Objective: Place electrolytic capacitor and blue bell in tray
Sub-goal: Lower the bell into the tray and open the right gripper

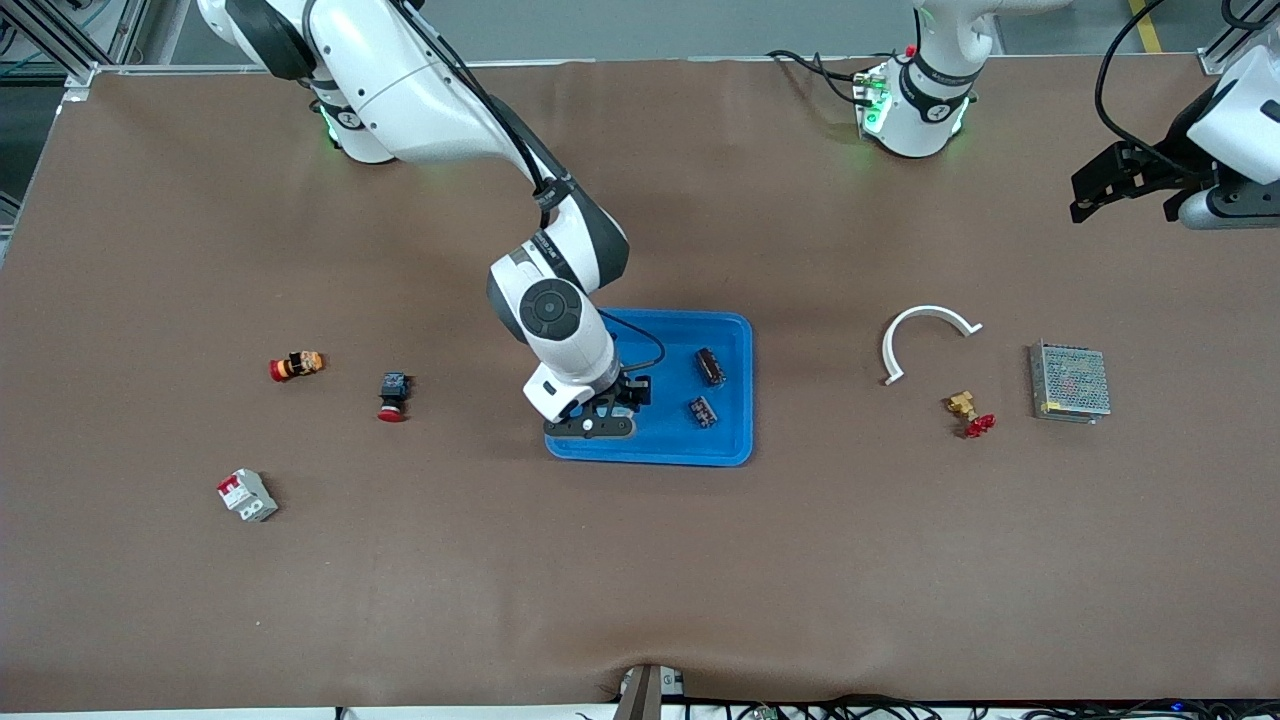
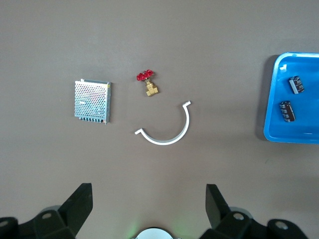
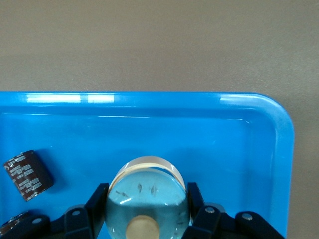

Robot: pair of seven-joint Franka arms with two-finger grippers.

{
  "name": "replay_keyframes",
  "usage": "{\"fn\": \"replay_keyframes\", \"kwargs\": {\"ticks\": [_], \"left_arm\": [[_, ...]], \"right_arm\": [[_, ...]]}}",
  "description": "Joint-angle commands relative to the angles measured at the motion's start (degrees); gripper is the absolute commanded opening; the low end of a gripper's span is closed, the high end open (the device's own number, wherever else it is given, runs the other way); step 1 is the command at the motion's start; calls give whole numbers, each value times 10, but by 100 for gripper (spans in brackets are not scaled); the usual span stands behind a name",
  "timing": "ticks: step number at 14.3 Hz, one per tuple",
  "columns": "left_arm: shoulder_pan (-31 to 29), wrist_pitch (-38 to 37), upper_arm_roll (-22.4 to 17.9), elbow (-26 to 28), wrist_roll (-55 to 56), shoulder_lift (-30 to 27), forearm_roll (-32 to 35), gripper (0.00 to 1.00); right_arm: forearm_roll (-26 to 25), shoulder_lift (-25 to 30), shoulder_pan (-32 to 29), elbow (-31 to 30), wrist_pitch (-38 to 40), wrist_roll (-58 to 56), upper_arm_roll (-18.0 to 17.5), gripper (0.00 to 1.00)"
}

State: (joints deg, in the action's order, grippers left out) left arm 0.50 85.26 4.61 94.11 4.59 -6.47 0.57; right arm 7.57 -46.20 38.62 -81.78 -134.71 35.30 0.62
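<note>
Blue bell [image 3: 147, 199], gripped between the right gripper [image 1: 600, 415] fingers, hangs low over the tray [image 1: 735, 335] ready for release beside two capacitors [image 1: 710, 366] already in it, while the left gripper [image 1: 1125, 190] waits open over the table's edge.

Table [image 1: 640, 560] is covered in a matte brown sheet (slight pucker at the edge nearest the front camera). Aluminium frame rails [image 1: 60, 45] sit at the corners by the bases, grey floor [image 1: 700, 25] past them. Black cables [image 1: 900, 705] run along the near edge. Lighting is even, shadows soft.
</note>
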Motion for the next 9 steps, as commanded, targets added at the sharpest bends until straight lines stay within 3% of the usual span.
{"fn": "replay_keyframes", "kwargs": {"ticks": [1,9], "left_arm": [[0,-1,-2,5,5,-6,-7,100],[2,0,-2,5,4,-2,-4,100]], "right_arm": [[-5,-26,8,30,-5,14,7,55],[-7,-42,8,37,-13,13,11,55]]}}
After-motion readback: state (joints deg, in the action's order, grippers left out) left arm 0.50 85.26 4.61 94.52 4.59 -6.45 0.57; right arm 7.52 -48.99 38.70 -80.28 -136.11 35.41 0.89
